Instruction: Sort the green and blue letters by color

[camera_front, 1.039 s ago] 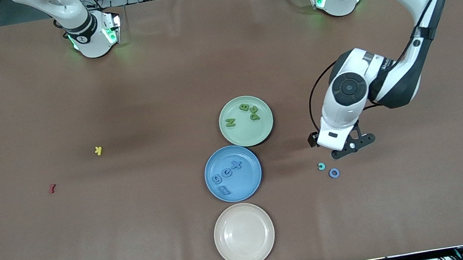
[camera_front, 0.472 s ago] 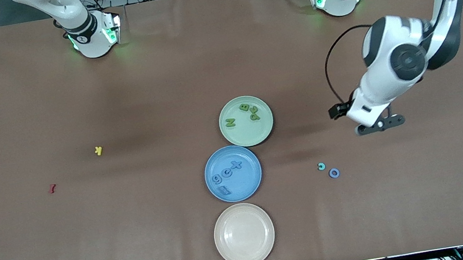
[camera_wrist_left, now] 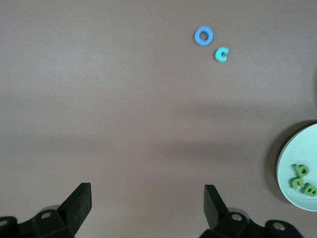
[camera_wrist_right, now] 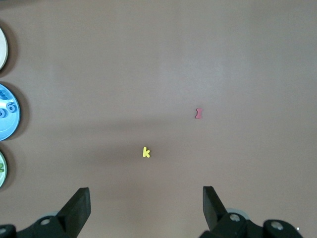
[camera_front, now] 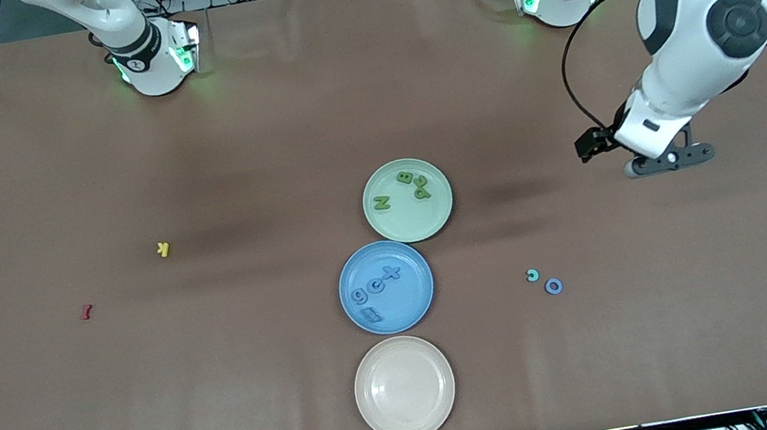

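Four green letters (camera_front: 381,203) lie in the green plate (camera_front: 416,224), also seen in the left wrist view (camera_wrist_left: 299,171). Several blue letters (camera_front: 375,285) lie in the blue plate (camera_front: 412,301). A loose blue O (camera_front: 553,286) (camera_wrist_left: 203,36) and a teal-green c (camera_front: 532,274) (camera_wrist_left: 221,54) sit side by side on the table, toward the left arm's end. My left gripper (camera_front: 667,160) (camera_wrist_left: 147,187) hangs open and empty over bare table, well away from those two. My right gripper (camera_wrist_right: 146,191) is open and empty, high over the right arm's end.
An empty beige plate (camera_front: 404,388) lies nearest the front camera, touching the blue plate. A small yellow k (camera_front: 163,249) (camera_wrist_right: 146,152) and a small red letter (camera_front: 86,312) (camera_wrist_right: 199,113) lie toward the right arm's end. A brown cloth covers the table.
My left arm has risen and swung away from the loose O and c toward its own base, gripper still open. The letters and plates have not moved.
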`<move>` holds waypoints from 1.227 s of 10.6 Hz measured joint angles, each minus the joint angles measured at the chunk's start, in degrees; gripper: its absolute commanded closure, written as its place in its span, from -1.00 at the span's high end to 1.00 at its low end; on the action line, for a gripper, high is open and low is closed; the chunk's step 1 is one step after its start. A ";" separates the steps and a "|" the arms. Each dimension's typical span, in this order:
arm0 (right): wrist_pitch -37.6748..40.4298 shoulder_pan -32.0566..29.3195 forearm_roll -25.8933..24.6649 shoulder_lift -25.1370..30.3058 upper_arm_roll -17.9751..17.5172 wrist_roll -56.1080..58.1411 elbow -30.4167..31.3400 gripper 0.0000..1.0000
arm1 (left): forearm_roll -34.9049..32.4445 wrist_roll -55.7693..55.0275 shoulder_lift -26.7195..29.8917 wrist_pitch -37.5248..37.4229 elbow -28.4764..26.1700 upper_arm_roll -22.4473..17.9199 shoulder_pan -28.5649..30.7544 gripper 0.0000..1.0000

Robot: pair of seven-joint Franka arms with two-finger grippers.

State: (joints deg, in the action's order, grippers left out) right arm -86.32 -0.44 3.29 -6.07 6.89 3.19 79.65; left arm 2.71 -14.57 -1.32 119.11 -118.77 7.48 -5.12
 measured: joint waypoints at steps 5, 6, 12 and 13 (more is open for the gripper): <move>0.36 -0.06 0.03 0.03 -0.37 0.00 0.01 1.00 | -0.23 0.23 7.71 -0.01 5.38 -1.77 1.97 1.00; 0.42 -0.06 0.03 0.03 -0.37 0.00 0.01 1.00 | -0.84 0.52 7.85 -2.54 8.09 -1.77 2.05 1.00; 0.46 -0.06 0.04 0.02 -0.50 0.00 0.08 1.00 | -1.09 8.99 7.89 -25.78 21.77 -1.79 3.21 1.00; 0.46 -0.06 0.04 0.01 -0.50 0.00 0.10 1.00 | -1.25 9.01 7.87 -26.58 22.61 -1.79 3.23 1.00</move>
State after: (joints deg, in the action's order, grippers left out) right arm -85.86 -0.50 3.33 -6.06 6.40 3.20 79.75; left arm 1.47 -5.56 6.56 92.54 -96.16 5.69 -1.90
